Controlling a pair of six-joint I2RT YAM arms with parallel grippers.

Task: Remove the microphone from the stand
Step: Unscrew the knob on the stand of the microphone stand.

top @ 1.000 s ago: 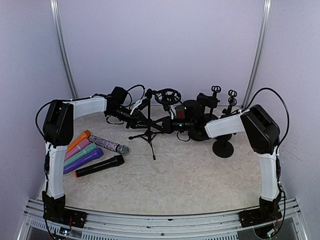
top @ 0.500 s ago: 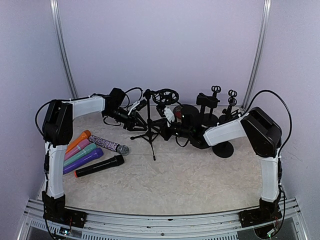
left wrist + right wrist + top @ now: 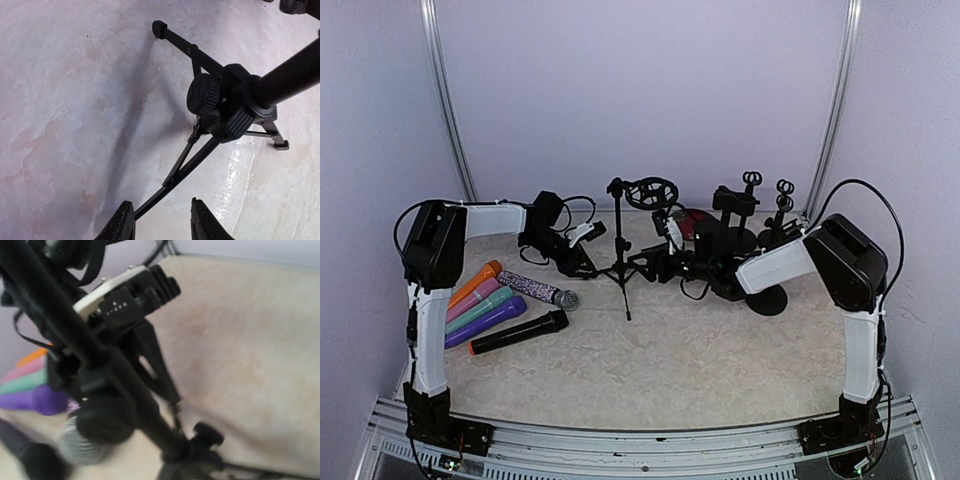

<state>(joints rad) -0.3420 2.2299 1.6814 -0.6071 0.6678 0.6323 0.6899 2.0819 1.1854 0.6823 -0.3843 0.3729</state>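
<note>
The stand (image 3: 619,250), a black tripod, is set on the worktop (image 3: 670,360) about midway between the left and right edges and toward the far edge. No microphone sits in the clip at the pole's top. Six microphones (image 3: 488,306) are laid side by side near the left edge, and the black one (image 3: 520,331) lies closest to the near edge.

The left gripper (image 3: 162,224) is held low, just left of the stand. Its fingers (image 3: 121,226) are seen apart, and one tripod leg (image 3: 175,177) runs down into the gap, close to one finger. Nothing is clamped. The locking knob (image 3: 204,94) at the leg hub is seen just above it.

The right gripper (image 3: 652,263) is brought in low from the right, just beside the pole. Its jaws are apart.

Further stands and a round base (image 3: 766,297) are crowded toward the far right corner, behind the right arm. Open worktop is left from the tripod's feet to the near edge.
</note>
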